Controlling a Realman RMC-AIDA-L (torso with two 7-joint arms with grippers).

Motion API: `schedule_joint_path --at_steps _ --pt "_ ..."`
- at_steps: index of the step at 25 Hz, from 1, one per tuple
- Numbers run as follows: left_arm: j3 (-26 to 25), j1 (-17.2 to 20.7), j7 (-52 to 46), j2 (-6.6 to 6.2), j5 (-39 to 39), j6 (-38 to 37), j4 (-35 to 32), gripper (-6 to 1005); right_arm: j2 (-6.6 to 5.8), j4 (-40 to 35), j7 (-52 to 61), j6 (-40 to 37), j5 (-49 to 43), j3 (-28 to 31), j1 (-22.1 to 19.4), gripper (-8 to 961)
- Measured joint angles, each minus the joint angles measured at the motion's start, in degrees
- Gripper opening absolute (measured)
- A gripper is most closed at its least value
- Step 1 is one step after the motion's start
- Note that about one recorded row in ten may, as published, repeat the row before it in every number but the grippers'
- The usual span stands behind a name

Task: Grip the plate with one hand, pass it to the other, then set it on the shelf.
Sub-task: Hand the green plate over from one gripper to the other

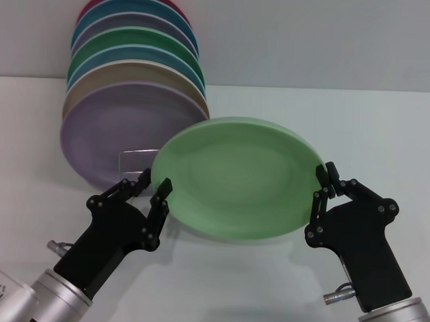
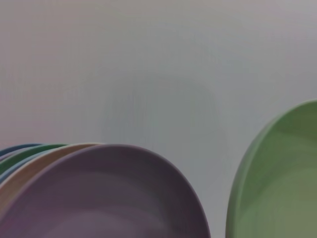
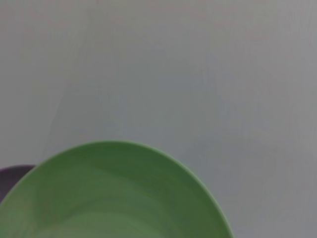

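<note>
Two grippers flank the plate (image 1: pixel 235 177): the right gripper (image 1: pixel 326 175) pinches its 3 o'clock rim, the left gripper (image 1: pixel 152 186) is closing, partly open, at 9 o'clock.

A plain white tabletop (image 1: pixel 267 290) meets a pale grey wall (image 1: pixel 311 37), evenly lit.

Pale mint-green plate (image 1: pixel 235 177), tilted, aloft beside the silver wire shelf (image 1: pixel 137 160).
</note>
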State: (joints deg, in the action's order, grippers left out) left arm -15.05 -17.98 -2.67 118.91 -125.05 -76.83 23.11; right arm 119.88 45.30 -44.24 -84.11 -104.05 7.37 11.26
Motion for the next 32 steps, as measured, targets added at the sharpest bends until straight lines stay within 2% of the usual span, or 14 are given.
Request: schedule_joint_path --at_steps 13,26,32 --pt "-0.07 -0.61 0.03 0.09 0.27 1.46 0.15 208 0.00 -0.22 -0.36 0.00 -0.31 0.01 -0.02 109" --pt "-0.21 -0.61 0.45 0.01 0.33 1.06 0.00 187 0.00 -0.22 -0.41 -0.04 -0.44 0.00 -0.02 114" --pt "-0.69 -0.52 0.28 0.00 0.31 1.01 0.01 75 0.00 -0.22 -0.41 -0.05 -0.47 -0.03 -0.02 117"
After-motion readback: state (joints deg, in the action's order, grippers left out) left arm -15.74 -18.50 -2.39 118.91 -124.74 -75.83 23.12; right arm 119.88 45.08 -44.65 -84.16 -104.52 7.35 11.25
